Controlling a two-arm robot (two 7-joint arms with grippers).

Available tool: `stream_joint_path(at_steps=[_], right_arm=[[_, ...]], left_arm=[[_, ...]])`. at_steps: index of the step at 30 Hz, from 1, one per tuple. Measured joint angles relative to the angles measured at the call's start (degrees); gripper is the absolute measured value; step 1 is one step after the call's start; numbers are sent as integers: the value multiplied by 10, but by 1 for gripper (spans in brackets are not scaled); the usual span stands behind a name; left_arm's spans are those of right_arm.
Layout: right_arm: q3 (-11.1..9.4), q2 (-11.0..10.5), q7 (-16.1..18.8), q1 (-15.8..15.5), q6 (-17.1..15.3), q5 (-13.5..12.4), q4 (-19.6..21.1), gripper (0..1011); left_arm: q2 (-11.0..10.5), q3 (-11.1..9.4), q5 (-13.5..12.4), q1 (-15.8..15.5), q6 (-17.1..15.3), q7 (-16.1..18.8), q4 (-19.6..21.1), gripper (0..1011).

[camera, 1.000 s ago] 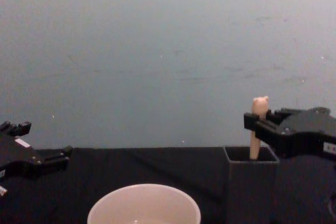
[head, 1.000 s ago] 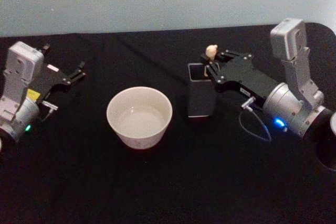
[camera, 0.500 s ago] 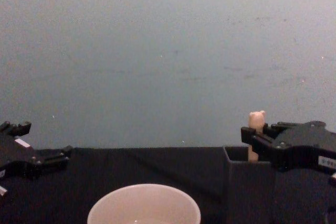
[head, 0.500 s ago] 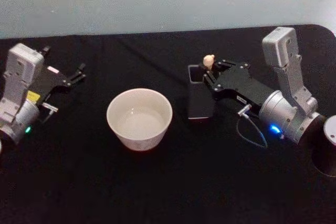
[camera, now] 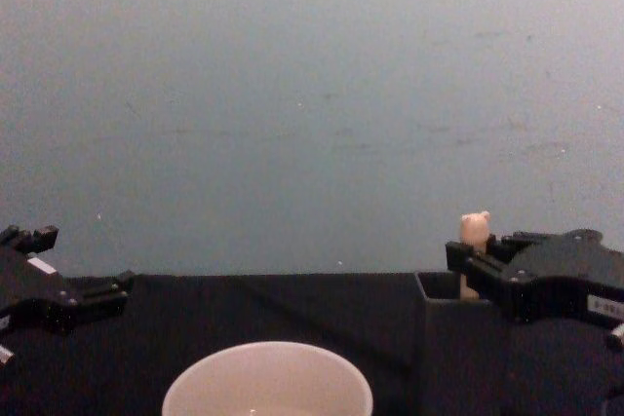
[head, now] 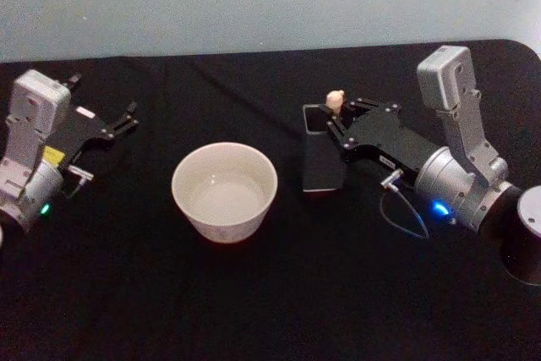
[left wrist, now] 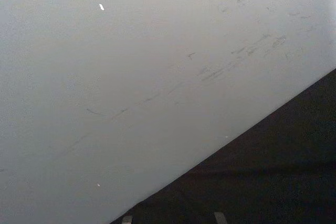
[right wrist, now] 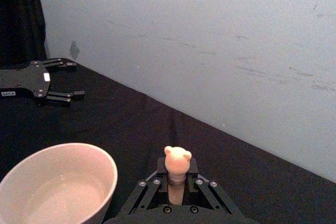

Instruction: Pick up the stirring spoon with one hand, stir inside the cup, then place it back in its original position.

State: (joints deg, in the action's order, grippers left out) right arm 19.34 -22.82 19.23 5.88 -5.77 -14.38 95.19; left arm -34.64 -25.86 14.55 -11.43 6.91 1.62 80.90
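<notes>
Your stirring spoon (head: 335, 101) looks light, thin and stiff, likely slippery on its stem, so grip just under the cream bear head, as your right gripper (head: 340, 120) does now, clamped on it right of centre in the head view. A second ago the bear head stood higher; it has sunk a little but is still above the dark holder box (head: 322, 151). The cup (head: 224, 190) sits mid-frame, the left gripper (head: 122, 117) idle and apart at the left edge.
</notes>
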Motion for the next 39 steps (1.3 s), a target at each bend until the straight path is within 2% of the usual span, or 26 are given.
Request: stream_joint_path(at_steps=[4, 7, 9, 12, 13, 15, 17, 19, 20, 21, 23, 26, 31, 39], right_arm=[[0, 0, 0, 0, 0, -1, 0, 201], [0, 0, 1, 0, 1, -2, 0, 264], [0, 0, 1, 0, 1, -2, 0, 360], [-1, -1, 1, 0, 1, -2, 0, 417], [-1, -1, 1, 0, 1, -3, 1, 478], [-1, -1, 1, 0, 1, -3, 1, 511], [-1, -1, 2, 0, 1, -3, 1, 600], [-1, -1, 2, 0, 1, -3, 1, 638], [-1, -1, 2, 0, 1, -3, 1, 697], [-1, -1, 2, 0, 1, -3, 1, 697], [-1, -1, 2, 0, 1, -3, 1, 792], [-1, -1, 2, 0, 1, -3, 1, 842], [-1, -1, 2, 0, 1, -3, 1, 991], [-1, -1, 2, 0, 1, -4, 1, 1002]], left_arm=[[0, 0, 0, 0, 0, 0, 0, 1001], [0, 0, 0, 0, 0, 0, 0, 1001], [0, 0, 0, 0, 0, 0, 0, 1001], [0, 0, 0, 0, 0, 0, 0, 1001], [0, 0, 0, 0, 0, 0, 0, 1001], [0, 0, 0, 0, 0, 0, 0, 1001], [0, 0, 0, 0, 0, 0, 0, 1001], [0, 0, 0, 0, 0, 0, 0, 1001], [0, 0, 0, 0, 0, 0, 0, 1001], [0, 0, 0, 0, 0, 0, 0, 1001], [0, 0, 0, 0, 0, 0, 0, 1001], [0, 0, 0, 0, 0, 0, 0, 1001], [0, 0, 0, 0, 0, 0, 0, 1001], [0, 0, 0, 0, 0, 0, 0, 1001]])
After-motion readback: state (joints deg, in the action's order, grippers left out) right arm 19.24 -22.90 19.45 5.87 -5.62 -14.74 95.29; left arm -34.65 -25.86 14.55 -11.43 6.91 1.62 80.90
